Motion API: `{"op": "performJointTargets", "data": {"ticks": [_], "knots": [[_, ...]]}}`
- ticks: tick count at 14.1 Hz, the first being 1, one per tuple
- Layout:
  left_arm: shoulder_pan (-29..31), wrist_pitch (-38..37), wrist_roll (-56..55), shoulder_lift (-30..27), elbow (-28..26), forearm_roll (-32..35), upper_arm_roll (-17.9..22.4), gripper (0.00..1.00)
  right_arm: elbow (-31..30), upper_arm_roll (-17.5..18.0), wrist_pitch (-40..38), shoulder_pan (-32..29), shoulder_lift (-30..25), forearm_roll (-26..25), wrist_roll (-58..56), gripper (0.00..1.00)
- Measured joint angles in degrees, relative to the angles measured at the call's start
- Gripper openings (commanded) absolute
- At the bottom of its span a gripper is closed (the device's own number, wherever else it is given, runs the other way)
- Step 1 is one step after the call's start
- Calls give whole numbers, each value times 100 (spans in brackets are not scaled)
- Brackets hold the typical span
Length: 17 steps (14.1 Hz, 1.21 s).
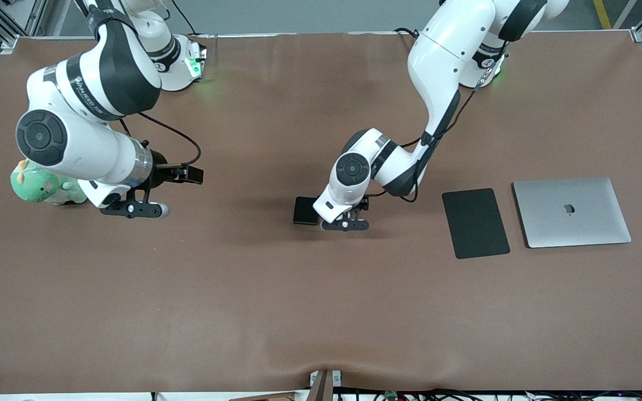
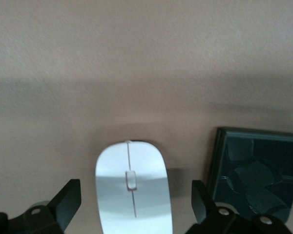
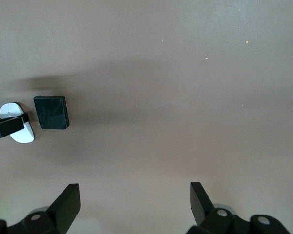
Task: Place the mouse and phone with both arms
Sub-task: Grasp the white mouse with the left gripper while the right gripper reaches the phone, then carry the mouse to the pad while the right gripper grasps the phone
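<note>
The white mouse (image 2: 133, 192) lies on the brown table between the open fingers of my left gripper (image 2: 134, 204), with a gap on each side. The black phone (image 2: 256, 173) lies flat right beside the mouse. In the front view the left gripper (image 1: 345, 224) is low over the middle of the table and hides the mouse, and the phone (image 1: 306, 210) lies beside it toward the right arm's end. My right gripper (image 1: 137, 209) is open and empty over bare table near that end. The right wrist view (image 3: 134, 204) shows the phone (image 3: 51, 112) and mouse (image 3: 19, 131) far off.
A flat black mouse pad (image 1: 476, 223) and a shut silver laptop (image 1: 572, 211) lie side by side toward the left arm's end. A green plush toy (image 1: 42, 186) sits by the right arm's elbow at the table's edge.
</note>
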Motion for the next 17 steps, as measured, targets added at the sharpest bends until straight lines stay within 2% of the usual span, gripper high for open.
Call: {"op": "performJointTargets", "data": {"ticks": [5,8,10,14,15,17], "knots": [[-109,-6,-65,20,-149,0,11,99,-154,2,133,214,0,12,330,100],[-108,-6,-65,20,-179,0,38,87,-327,2,356,340,0,15,480,100],[-108,-6,-65,20,-182,0,42,71,-445,3,583,465,2,17,736,100],[-108,-16,-65,5,-181,1,47,16,-616,5,918,736,1,19,1157,100],[-108,-33,-65,4,-179,1,47,9,-711,4,1051,786,2,21,1229,100],[-103,-178,-65,-1,-147,1,55,5,-943,4,1419,942,3,25,1485,100]]}}
